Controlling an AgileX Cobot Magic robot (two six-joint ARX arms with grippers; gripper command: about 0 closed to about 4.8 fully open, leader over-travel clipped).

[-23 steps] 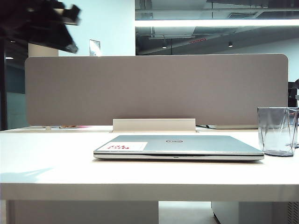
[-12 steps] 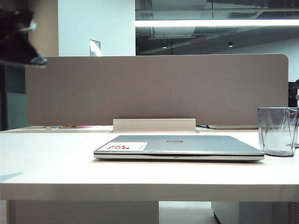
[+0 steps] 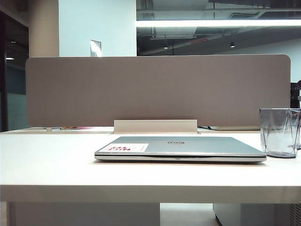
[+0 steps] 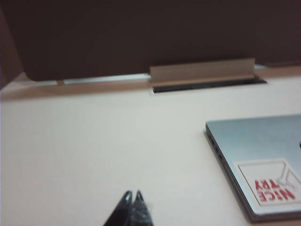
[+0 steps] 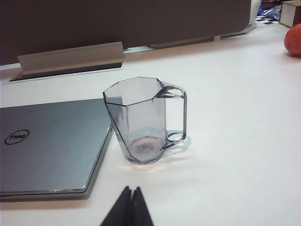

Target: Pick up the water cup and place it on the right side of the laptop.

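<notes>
Standing apart from the shut right tool (image 5: 130, 192), seemingly untouched: water cup (image 5: 141, 120).

A white surface (image 3: 56, 160) runs across the scene, backed by a tall grey-brown divider panel (image 3: 157, 89) standing upright along its far edge. At the foot of the panel sits a pale cable-tray flap (image 3: 155, 126), raised above a dark slot. Near a far corner, an orange rounded object (image 5: 293, 39) lies partly out of view.
</notes>
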